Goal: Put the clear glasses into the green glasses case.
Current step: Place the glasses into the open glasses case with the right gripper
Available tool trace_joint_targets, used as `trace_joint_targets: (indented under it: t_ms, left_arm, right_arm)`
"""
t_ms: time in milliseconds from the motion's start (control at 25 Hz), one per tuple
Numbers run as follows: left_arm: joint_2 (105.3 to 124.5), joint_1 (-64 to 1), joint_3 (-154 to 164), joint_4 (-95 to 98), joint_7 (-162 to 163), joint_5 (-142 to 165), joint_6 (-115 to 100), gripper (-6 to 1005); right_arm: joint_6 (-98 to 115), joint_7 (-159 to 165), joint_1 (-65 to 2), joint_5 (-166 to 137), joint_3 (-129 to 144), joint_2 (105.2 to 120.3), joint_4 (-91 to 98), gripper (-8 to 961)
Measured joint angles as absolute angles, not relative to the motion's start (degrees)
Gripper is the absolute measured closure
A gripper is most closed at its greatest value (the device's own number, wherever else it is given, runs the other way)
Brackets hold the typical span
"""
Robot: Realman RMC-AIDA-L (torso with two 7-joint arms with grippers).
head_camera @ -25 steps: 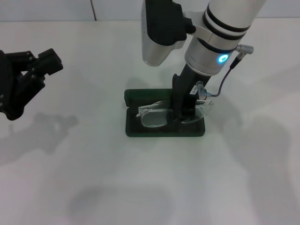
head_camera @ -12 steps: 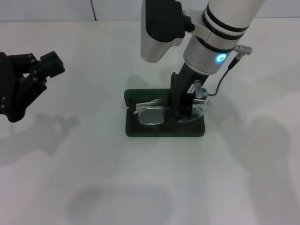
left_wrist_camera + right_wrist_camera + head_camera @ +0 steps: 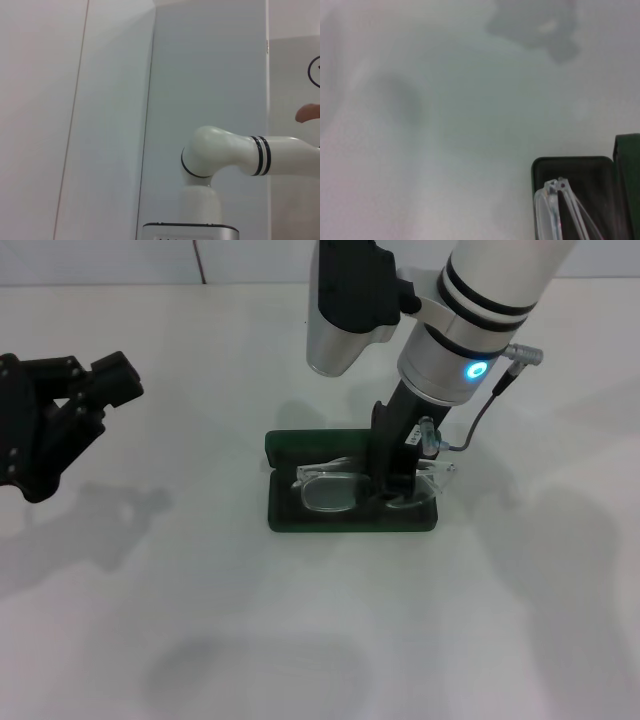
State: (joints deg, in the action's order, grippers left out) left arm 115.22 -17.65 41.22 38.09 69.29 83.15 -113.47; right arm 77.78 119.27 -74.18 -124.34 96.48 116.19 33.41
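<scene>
Lowered again since half a second ago: right tool with the clear glasses, back down into the green glasses case after a slight lift; left tool shifted only a touch.

Head view: open case lying flat on the white worktop, just past centre toward 12 o'clock. Glasses resting inside the case, one lens showing at 9 o'clock of the dark fingers, the far end poking just over the case rim at 3 o'clock. Right tool upright over the case, fingers pinched on the glasses near the bridge. Left tool parked well apart at 9 o'clock of the case, raised off the worktop, fingers nearly closed and holding nothing.

Left wrist view: only a pale wall and a white robot arm joint; none of the task's things visible.

Right wrist view: blurred worktop, one rounded end of the case at the frame's edge, with the hinge end of the glasses lying within the dark interior.
</scene>
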Motion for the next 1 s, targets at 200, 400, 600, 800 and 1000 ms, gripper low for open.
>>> trace_joint_targets:
  t_ms: [200,400,600,800,1000]
  left_arm:
    - [115.23,-17.6,41.2,38.1,69.3,83.1,-113.5,919]
    - [115.23,-17.4,41.2,38.1,69.3,83.1,-113.6,919]
    - [115.23,-17.3,41.2,37.7,69.1,83.2,-113.6,919]
    - [115.23,-17.3,41.2,37.7,68.8,83.6,-113.6,919]
    - [115.23,-17.3,41.2,37.7,68.8,83.6,-113.7,918]
  right_arm:
    - [77.7,119.3,-74.2,-124.3,96.5,116.19,33.1,828]
    - [76.4,120.0,-73.9,-124.3,96.5,116.19,32.7,828]
    - [76.1,120.2,-73.8,-124.3,96.7,116.19,32.7,828]
    - [75.9,120.3,-73.8,-124.3,96.9,116.19,32.7,761]
    - [75.9,120.4,-73.7,-124.6,96.9,116.19,32.7,746]
